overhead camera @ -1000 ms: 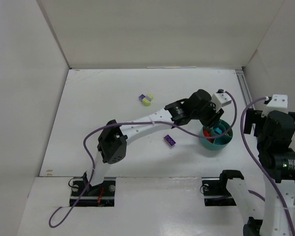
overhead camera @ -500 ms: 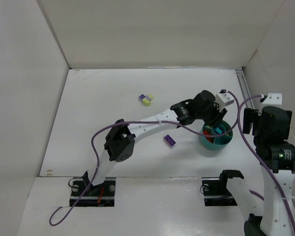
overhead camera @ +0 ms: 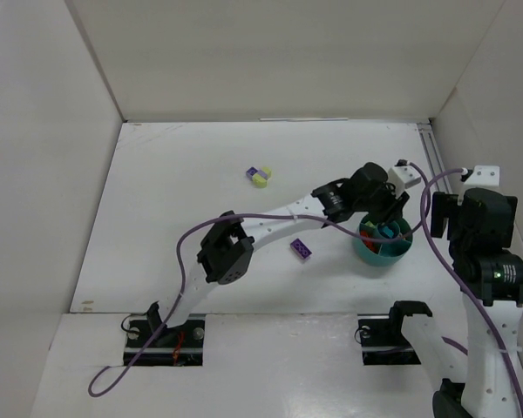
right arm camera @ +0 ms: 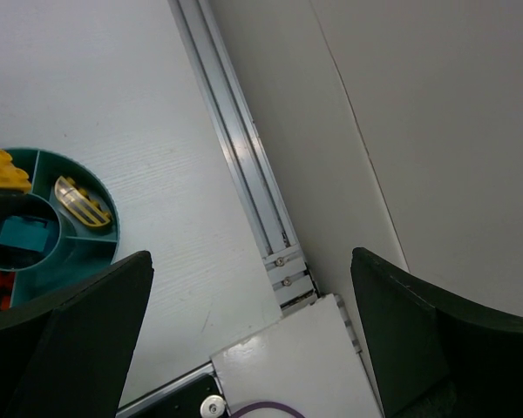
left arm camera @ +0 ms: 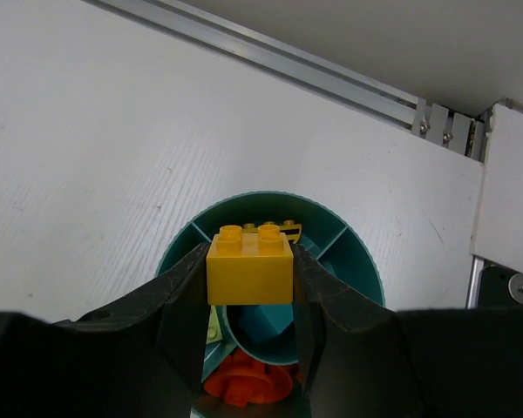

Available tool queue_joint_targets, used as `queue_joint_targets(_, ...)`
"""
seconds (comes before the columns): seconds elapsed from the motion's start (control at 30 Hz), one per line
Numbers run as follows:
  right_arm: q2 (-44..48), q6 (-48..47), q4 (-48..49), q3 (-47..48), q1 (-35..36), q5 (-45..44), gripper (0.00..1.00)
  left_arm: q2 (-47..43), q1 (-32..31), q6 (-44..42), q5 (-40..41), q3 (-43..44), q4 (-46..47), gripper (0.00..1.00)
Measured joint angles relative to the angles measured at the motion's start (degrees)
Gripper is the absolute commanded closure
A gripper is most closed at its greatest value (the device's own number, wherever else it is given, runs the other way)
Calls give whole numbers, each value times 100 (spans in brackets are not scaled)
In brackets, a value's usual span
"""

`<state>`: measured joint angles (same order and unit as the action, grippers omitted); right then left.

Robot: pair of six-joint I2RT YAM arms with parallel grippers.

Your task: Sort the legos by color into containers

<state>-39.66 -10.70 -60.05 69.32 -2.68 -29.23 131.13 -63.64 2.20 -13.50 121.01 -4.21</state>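
The left gripper clenches 1 yellow brick above the teal bowl, which already holds orange, yellow and teal pieces. The right gripper stands wide open at the bowl's 3 o'clock. 1 purple brick lies at the bowl's 9 o'clock, with 2 touching legos farther off at 10 o'clock.

White arm links, black joints, purple cables, black fingers.

My right wrist view cuts the bowl at its left edge; elsewhere the yellow brick masks its centre.
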Motion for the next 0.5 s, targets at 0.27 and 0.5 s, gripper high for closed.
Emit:
queue_joint_targets(0.27,-13,-4,4,-81,0,26,0,509,-63,87,-136,96,426,62)
queue_joint_targets(0.5,-61,-48,7,-179,0,179,0,787,-190,245,-205,214,846,61)
